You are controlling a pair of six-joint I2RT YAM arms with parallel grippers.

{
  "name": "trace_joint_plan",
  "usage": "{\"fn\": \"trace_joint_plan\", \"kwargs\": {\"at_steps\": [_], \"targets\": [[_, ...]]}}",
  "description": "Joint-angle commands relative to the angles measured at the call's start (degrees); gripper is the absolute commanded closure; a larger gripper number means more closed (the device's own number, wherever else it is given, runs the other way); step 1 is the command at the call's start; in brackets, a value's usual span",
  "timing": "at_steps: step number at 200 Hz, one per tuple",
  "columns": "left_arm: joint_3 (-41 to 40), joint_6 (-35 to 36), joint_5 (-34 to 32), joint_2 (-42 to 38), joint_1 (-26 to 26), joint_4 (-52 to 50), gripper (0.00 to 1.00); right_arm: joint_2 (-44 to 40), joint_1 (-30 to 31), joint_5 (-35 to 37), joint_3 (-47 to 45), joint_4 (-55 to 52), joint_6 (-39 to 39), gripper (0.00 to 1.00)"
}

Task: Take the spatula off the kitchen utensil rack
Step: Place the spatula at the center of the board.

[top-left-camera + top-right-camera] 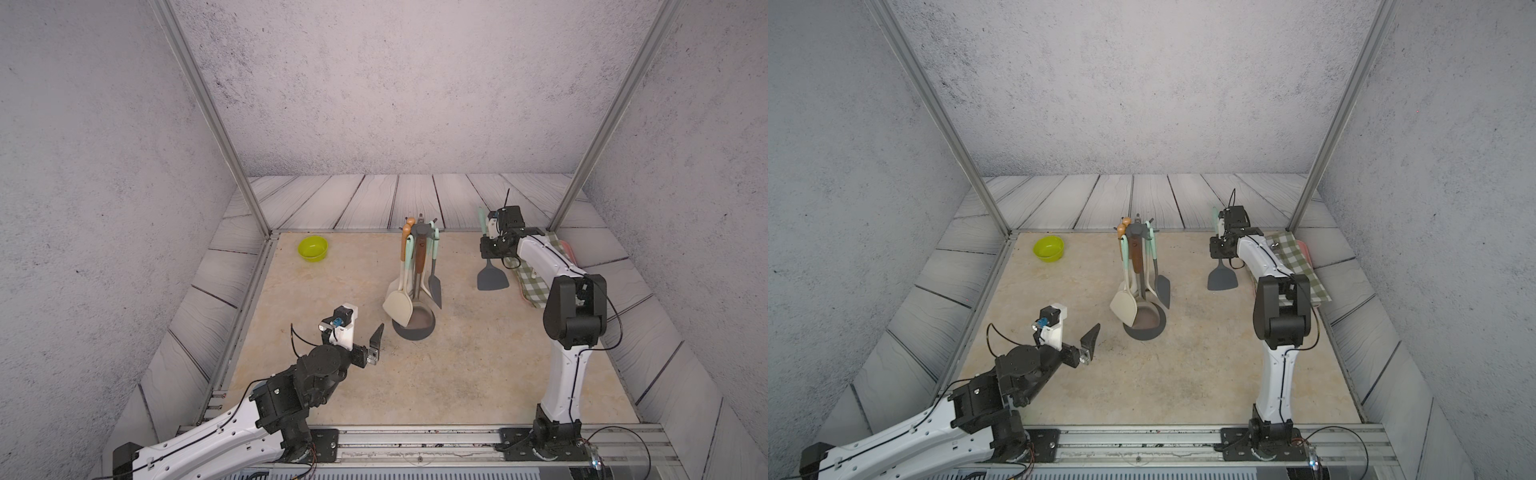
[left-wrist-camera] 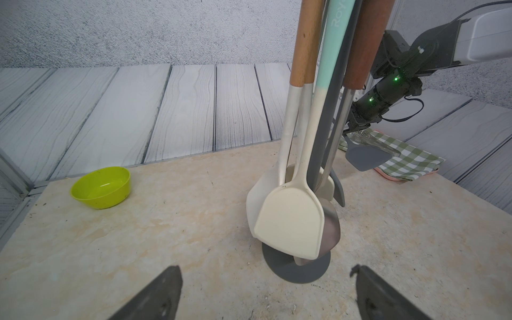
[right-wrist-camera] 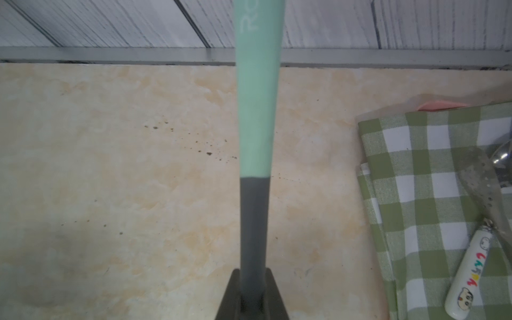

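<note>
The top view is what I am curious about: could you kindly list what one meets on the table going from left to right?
lime green bowl → kitchen utensil rack → grey spatula, held by the right gripper → green checked cloth

grey spatula (image 1: 492,279) aloft, well apart from rack (image 1: 420,230)

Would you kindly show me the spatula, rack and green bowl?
spatula (image 1: 493,278), in a top view, grey blade
kitchen utensil rack (image 1: 413,334), in a top view, round base
green bowl (image 1: 312,248), in a top view, inside
</note>
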Motion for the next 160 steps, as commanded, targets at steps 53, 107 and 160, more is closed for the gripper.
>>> {"fn": "trace_joint_plan", "kwargs": {"at_steps": [53,107,160], "targets": [[-0.5,1.4,-0.9,3.2,0.0,2.6,0.01,13.3,-2.1,1.9,11.3,-10.2,-3.8,1.0],[-0.1,1.6,-0.4,5.7,0.0,3.3,0.01,17.1,-2.4,2.6,13.9,-13.6,-5.4,0.96],[-0.3,1.7,0.1,5.1,0.0,3.3,0.01,15.8,-2.4,3.8,10.5,-12.9,-3.3,0.72]]}}
